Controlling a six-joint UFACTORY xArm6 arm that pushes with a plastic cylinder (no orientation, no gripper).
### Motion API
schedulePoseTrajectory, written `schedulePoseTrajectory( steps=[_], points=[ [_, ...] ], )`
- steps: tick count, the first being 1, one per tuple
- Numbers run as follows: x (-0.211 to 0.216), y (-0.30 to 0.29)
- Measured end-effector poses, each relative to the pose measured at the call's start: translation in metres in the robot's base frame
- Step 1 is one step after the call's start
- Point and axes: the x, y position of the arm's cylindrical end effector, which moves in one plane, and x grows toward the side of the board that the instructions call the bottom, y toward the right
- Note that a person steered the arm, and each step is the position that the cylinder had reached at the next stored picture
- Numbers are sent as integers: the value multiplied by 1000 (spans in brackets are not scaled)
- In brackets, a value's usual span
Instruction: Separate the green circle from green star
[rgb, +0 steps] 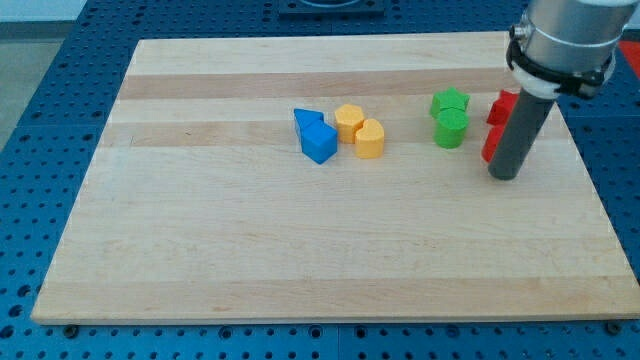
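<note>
The green star (450, 101) lies on the wooden board toward the view's right. The green circle (451, 128) sits just below it, touching it. My tip (504, 175) is the lower end of the dark rod, to the right of and a little below the green circle, a short gap away. The rod stands in front of two red blocks and hides part of them.
Two red blocks (500, 108) lie stacked top to bottom just behind the rod. A yellow hexagon (348, 121) and a yellow heart-like block (369, 138) sit near the board's middle, with two blue blocks (317, 137) to their left. The board's right edge (590, 170) is near the rod.
</note>
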Motion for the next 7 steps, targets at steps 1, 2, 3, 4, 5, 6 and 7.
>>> schedulePoseTrajectory(
  steps=[1,2,3,4,5,6,7],
  points=[
    [-9,8],
    [-9,14],
    [10,6],
    [9,-33],
    [-6,-69],
    [-28,-86],
    [-48,-90]
  ],
)
